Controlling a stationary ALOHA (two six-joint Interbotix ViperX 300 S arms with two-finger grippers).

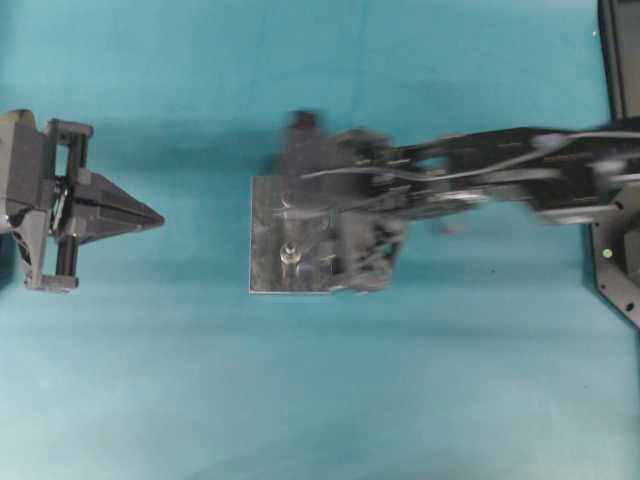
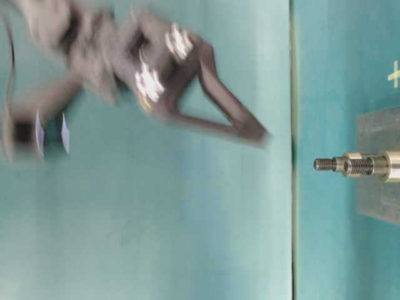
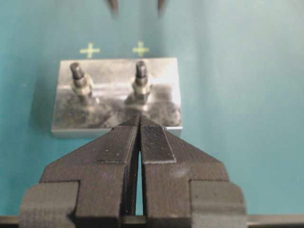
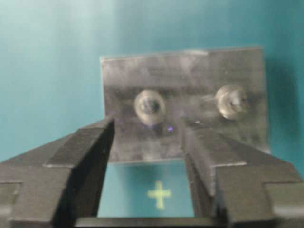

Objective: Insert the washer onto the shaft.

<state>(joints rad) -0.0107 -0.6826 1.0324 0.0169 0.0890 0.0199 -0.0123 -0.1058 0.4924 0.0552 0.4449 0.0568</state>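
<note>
All I see around the workspace is a flat teal table surface [image 1: 320, 400], evenly lit, with small yellow cross marks [image 3: 90, 50] printed on it.

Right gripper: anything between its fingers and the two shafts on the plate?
Nothing visible. The right gripper is open above the plate, one shaft showing in the gap between its fingers. The left gripper is shut, well clear of the plate.
</note>
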